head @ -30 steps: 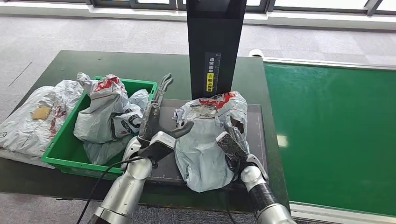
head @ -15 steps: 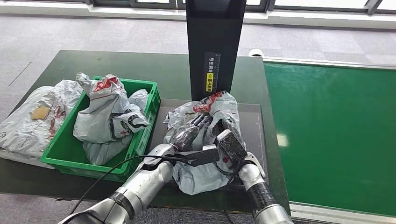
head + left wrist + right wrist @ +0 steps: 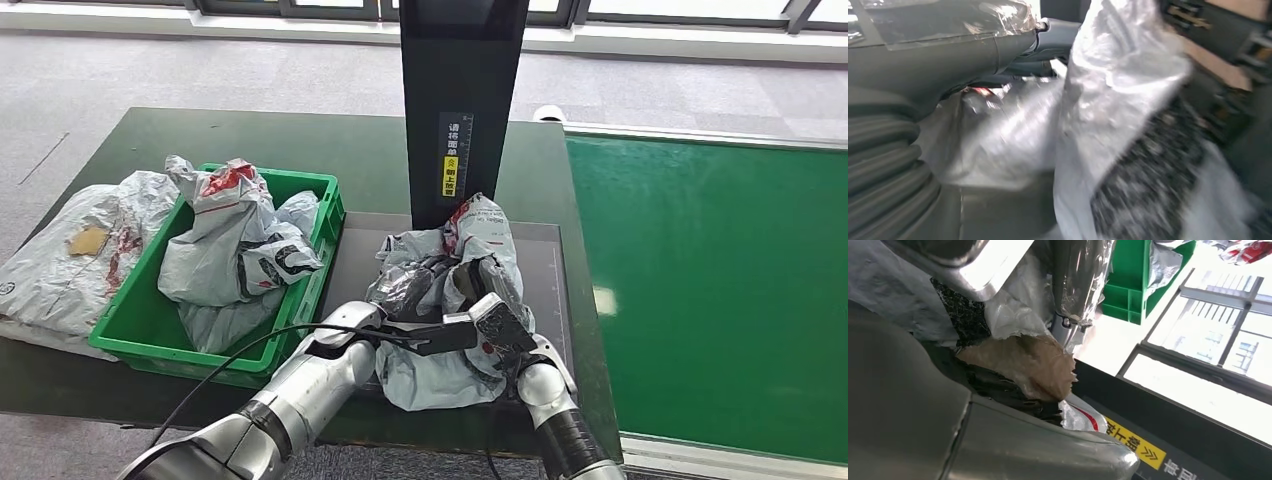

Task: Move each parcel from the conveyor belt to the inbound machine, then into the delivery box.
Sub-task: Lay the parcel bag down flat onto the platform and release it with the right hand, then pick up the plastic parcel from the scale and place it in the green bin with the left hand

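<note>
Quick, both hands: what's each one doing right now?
Left hand: closed on the parcel on the machine.
Right hand: gripping the same parcel from its other side.

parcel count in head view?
At least 4: one parcel on the scanner plate between both hands, two showing in the green bin, one on the table left of it. More may be buried in the bin.

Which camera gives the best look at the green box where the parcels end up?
The head view: the green box sits whole on the table, left of the black machine, with grey parcels piled inside. The right wrist view catches one corner of the box. In the blurred left wrist view I cannot make it out.
</note>
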